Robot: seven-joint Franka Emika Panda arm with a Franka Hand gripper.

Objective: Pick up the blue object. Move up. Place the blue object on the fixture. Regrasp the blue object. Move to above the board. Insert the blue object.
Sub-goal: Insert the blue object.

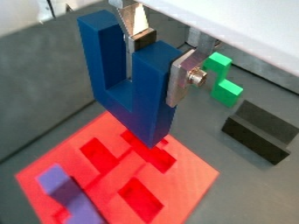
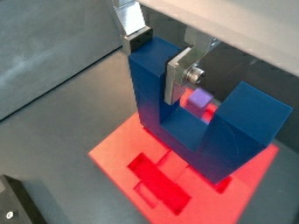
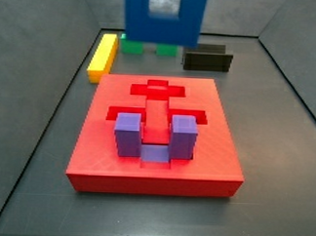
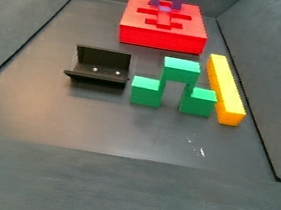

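The blue object (image 1: 128, 83) is a deep-blue U-shaped block. My gripper (image 1: 156, 63) is shut on one of its prongs, and its silver fingers (image 2: 177, 77) press that prong from both sides. It hangs in the air above the board (image 1: 187, 179), a flat red slab with shaped recesses. In a side view the blue object (image 3: 164, 23) shows at the frame's upper edge, over the board's (image 3: 107, 157) far end, with the gripper mostly cut off. The fixture (image 4: 98, 68), a small dark holder, stands empty on the floor.
A purple U-shaped block (image 3: 153, 137) sits in the board. A green block and a long yellow bar (image 4: 224, 89) lie on the floor next to the fixture (image 3: 209, 60). Dark walls (image 4: 35, 29) enclose the floor.
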